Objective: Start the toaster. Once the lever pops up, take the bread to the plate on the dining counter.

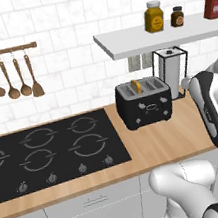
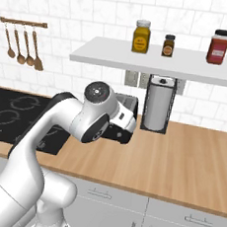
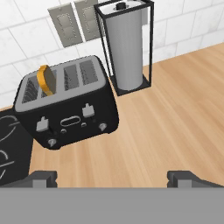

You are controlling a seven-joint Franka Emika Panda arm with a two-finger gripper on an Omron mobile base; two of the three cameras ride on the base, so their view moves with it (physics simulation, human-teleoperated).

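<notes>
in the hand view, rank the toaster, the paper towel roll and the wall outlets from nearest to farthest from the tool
1. toaster, ahead-left of the open tool, on the counter.
2. paper towel roll, behind the toaster, to its right.
3. wall outlets, on the tiled wall, farthest back.

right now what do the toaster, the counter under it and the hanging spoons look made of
Toaster: black body, looks like matte plastic or painted metal, with small silver knobs.
Counter: light wood, grain lines visible, smooth finish.
Hanging spoons: brown, probably wood, on a matching rail.
</notes>
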